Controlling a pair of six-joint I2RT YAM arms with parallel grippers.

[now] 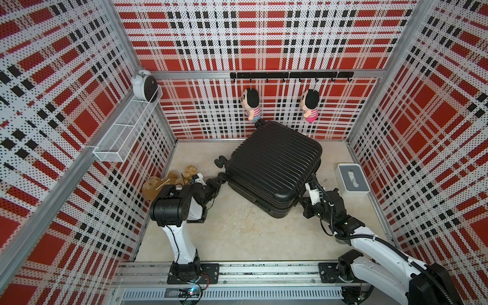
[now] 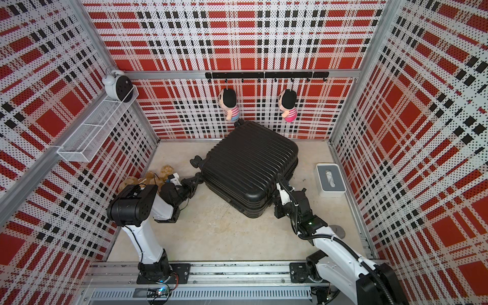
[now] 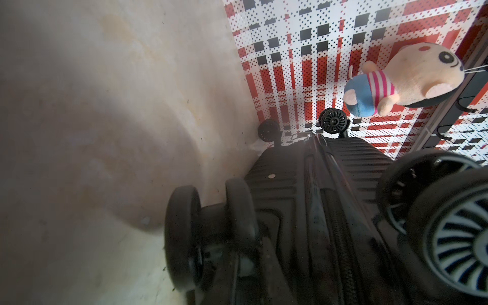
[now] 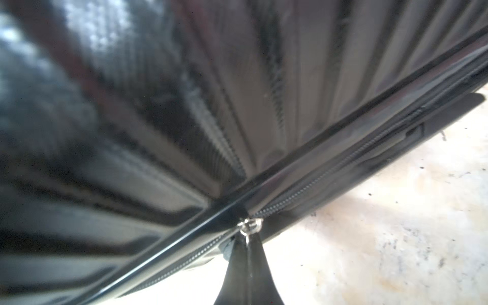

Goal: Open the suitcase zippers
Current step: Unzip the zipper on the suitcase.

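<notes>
Lying flat near the floor's centre, the suitcase (image 1: pixel 274 163) is seen in both top views. At its four o'clock edge the fingers of the right gripper (image 4: pixel 247 247) are pressed together on a silver zipper pull (image 4: pixel 250 226) of the zippers (image 4: pixel 330 171). The left gripper (image 1: pixel 215 186) is placed just beside a wheel (image 1: pixel 221 177) at eight o'clock; whether its fingers are spread cannot be told

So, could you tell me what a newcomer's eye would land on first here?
Probably the big black suitcase lying on the floor, against loud red-and-black plaid walls. Next, two dolls hanging above it from the hook rail. Close up, the right gripper pinches a silver zipper pull.
</notes>
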